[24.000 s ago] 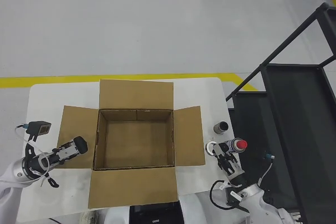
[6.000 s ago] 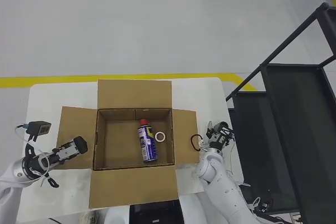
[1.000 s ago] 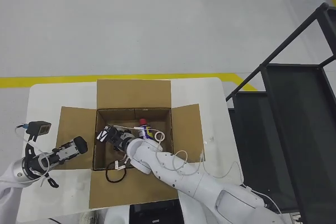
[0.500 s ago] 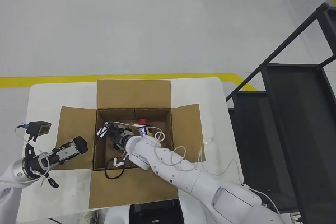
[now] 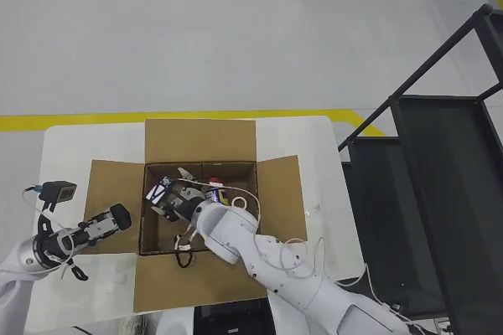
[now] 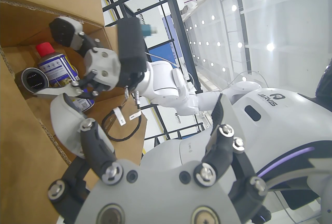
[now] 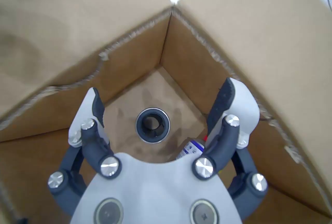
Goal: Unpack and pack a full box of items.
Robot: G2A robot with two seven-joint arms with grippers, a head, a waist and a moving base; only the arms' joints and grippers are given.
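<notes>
An open cardboard box [image 5: 201,138] sits mid-table with its flaps spread. My right gripper [image 5: 163,194] is inside the far-left corner and is open. Directly below its jaws, a metal cylinder [image 7: 153,125] stands upright on the box floor, just released. A blue spray can with a red cap [image 5: 217,191] lies beside it, and the can [image 7: 193,148] shows at my wrist. My left gripper [image 5: 117,219] rests open and empty over the left flap. From there I see the right gripper [image 6: 59,61], the can [image 6: 58,67] and the cylinder [image 6: 33,79].
A white tape ring [image 5: 239,203] lies in the box to the right of the can. A black cable loop [image 5: 183,251] hangs from the right arm over the near box wall. A dark metal rack [image 5: 436,151] stands off the white table's [image 5: 67,151] right side.
My right gripper has moved a long way, into the box's far-left corner. The left arm has kept still.
</notes>
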